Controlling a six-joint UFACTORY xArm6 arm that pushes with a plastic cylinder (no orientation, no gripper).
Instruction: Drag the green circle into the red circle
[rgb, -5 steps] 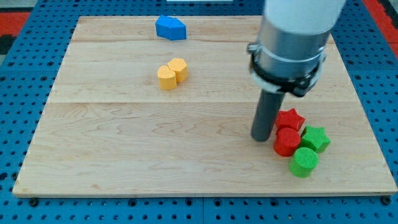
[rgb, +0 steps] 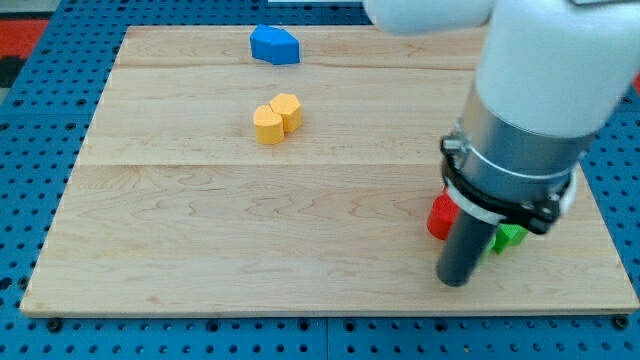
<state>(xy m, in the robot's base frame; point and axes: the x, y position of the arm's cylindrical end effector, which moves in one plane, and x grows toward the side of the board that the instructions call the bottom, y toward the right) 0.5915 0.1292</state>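
My tip (rgb: 456, 281) rests on the wooden board (rgb: 250, 240) near its bottom edge. The rod and the arm's wide body cover most of the block cluster there. A red block (rgb: 439, 217) shows partly just left of the rod, above the tip; its shape cannot be made out. A bit of a green block (rgb: 511, 237) shows just right of the rod; its shape is hidden too. I cannot tell which of these is the circle, or whether green and red touch. The other blocks of the cluster are hidden behind the arm.
Two yellow blocks (rgb: 277, 117) sit touching each other at upper centre-left. Two blue blocks lie near the board's top edge. The board's bottom edge is close to the tip.
The arm has moved right and toward the view's bottom, so my tip now stands lower, in front of the cluster. The red and green blocks, plainly visible before, are now mostly covered.
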